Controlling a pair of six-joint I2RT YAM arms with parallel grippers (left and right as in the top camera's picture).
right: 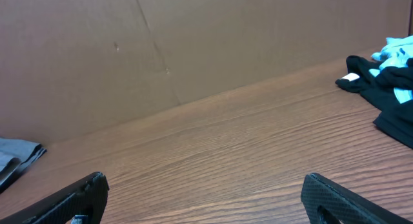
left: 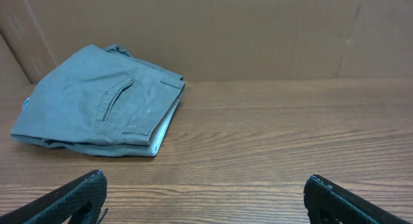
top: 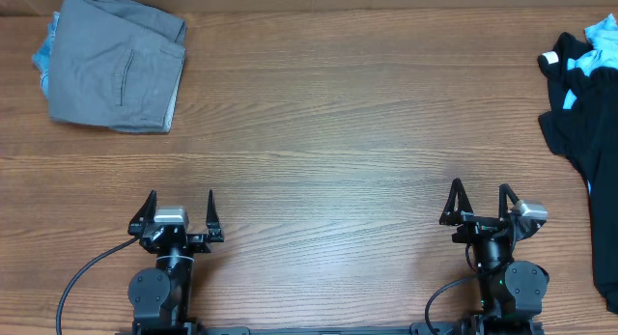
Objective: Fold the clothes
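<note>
**Overhead view.**
- Wooden desk [top: 328, 132].
- Grey trousers [top: 116, 69], folded into a flat stack at the far left corner. A strip of blue fabric [top: 42, 57] shows under their left edge.
- Black clothes [top: 584, 103], in a loose unfolded heap at the far right edge and partly out of frame. Light blue fabric [top: 603, 31] and a small white patch [top: 550, 58] lie among them.
- Left arm [top: 159, 287], at the near edge. The left jaws are spread wide with nothing between them, well apart from the trousers.
- Right arm [top: 507, 282], at the near edge. The right jaws are spread wide and empty, near the black clothes but not touching them.

**Left wrist view.**
- Two dark fingers [left: 71, 198] sit at the bottom corners, with bare desk between them.
- The grey trousers lie ahead to the left, back pocket up, against a cardboard wall [left: 271, 30].

**Right wrist view.**
- The fingers [right: 71, 198] are parted over bare desk.
- The black clothes are bunched at the far right.
- A corner of the grey trousers shows at the left edge.
</note>
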